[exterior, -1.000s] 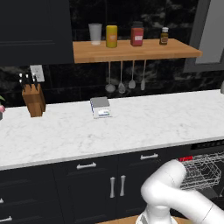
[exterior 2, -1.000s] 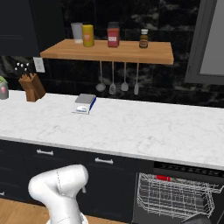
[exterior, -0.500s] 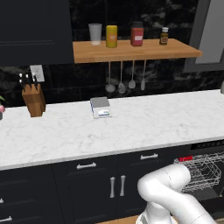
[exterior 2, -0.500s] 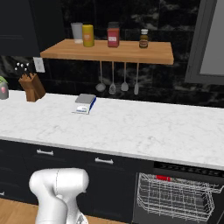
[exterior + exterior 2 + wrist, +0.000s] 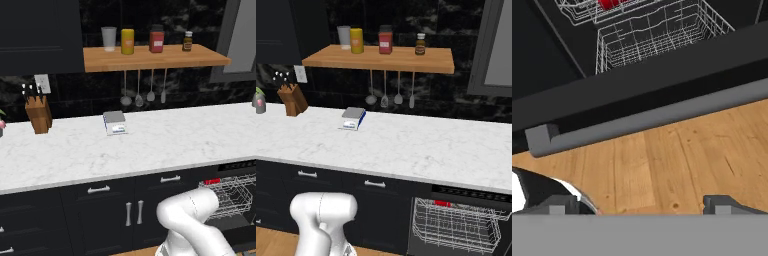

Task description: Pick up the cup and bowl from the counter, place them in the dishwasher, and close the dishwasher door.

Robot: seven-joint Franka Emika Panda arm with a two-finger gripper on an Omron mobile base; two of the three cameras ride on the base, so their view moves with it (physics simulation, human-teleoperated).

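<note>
Dishwasher door hangs open and lies flat, a long dark panel with a grey edge running across the middle of the hand view from left to right. Just above the wooden floor, the gripper sits at the bottom of that view with its jaws spread wide, holding nothing. The door edge is just ahead of it and a little higher. Behind the door, at the top, sits the wire rack with something red inside, maybe the cup. To shut the door, I think the gripper must get under that long edge and push up.
</note>
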